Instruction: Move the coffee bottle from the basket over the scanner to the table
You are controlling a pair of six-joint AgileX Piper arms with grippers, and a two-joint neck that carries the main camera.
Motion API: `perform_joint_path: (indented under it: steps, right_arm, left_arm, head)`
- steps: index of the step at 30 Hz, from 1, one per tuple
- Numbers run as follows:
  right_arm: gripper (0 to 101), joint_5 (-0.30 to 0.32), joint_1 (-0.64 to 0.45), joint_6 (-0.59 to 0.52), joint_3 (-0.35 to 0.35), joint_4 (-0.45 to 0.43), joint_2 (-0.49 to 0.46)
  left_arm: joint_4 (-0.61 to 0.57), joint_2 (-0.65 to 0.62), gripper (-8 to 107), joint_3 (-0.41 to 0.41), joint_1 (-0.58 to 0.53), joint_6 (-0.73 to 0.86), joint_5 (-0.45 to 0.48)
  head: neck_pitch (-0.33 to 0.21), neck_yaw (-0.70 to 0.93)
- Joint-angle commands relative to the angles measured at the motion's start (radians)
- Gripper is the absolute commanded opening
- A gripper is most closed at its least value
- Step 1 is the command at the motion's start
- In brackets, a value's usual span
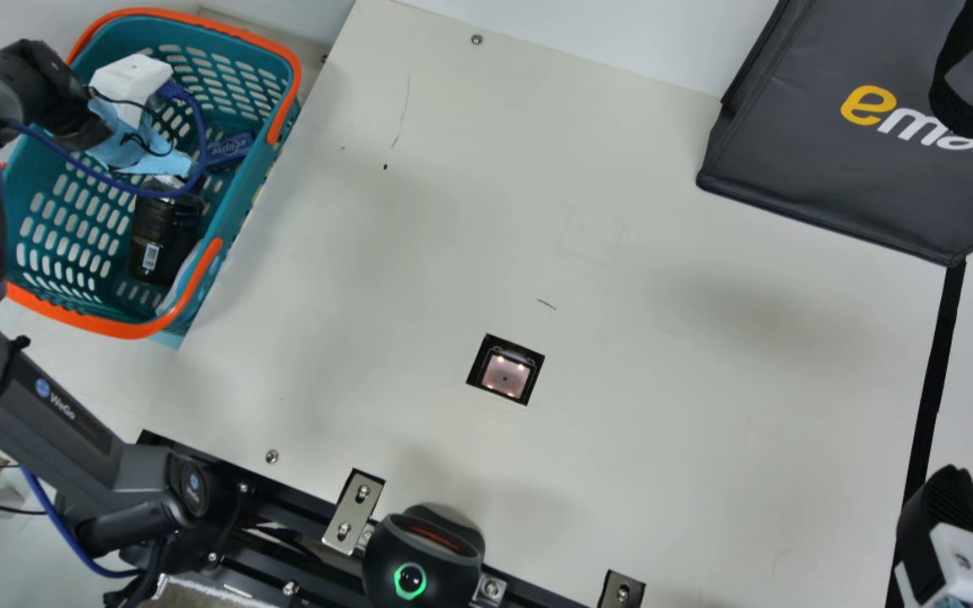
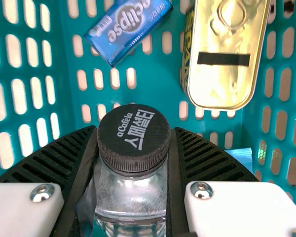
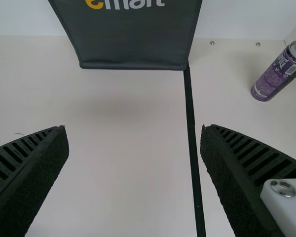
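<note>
In the main view my left gripper (image 1: pixel 130 83) reaches into the teal basket (image 1: pixel 282 89), where the dark coffee bottle (image 1: pixel 153 241) shows a barcode label. From the left wrist view, the left gripper (image 2: pixel 133 153) has its two ribbed fingers against both sides of the bottle (image 2: pixel 132 190), just below and beside its black cap. The scanner (image 1: pixel 505 374) is a lit square window set into the table (image 1: pixel 672 405). My right gripper (image 1: pixel 951 515) is at the main view's lower right; in the right wrist view the right gripper (image 3: pixel 134 133) stands open over bare table.
Inside the basket are a blue pack (image 2: pixel 129 28) and a gold-topped can (image 2: pixel 227 61). A dark bag (image 1: pixel 824 160) stands at the table's far right, and a purple can (image 3: pixel 278 71) is beyond the black strip (image 3: pixel 191 128). A round black device (image 1: pixel 423 553) sits at the near edge.
</note>
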Motion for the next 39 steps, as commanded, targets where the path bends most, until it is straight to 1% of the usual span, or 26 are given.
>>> perform_joint_path:
  steps: [1,9,15,30,39]
  right_arm:
    - [95,0.000,0.000,0.000,0.000,0.000,0.000]
    - [95,-0.001,0.000,0.000,0.000,0.000,0.000]
    - [95,0.000,0.000,0.000,0.000,0.000,0.000]
    - [95,0.000,0.000,0.000,0.000,0.000,0.000]
    - [95,0.000,0.000,0.000,0.000,0.000,0.000]
  left_arm:
    - [-0.006,-0.007,-8,0.002,0.003,-0.004,-0.003]
    - [-0.039,-0.044,-8,0.024,0.014,-0.007,-0.018]
    - [-0.069,-0.080,-8,0.055,0.027,0.004,-0.036]
    - [-0.207,-0.217,-8,0.208,0.075,0.083,-0.140]
    - [-0.272,-0.305,-8,0.262,0.091,0.080,-0.167]
  head:
    - [-0.030,0.002]
    - [-0.030,0.002]
    - [-0.030,0.002]
    - [-0.030,0.002]
    - [-0.030,0.002]
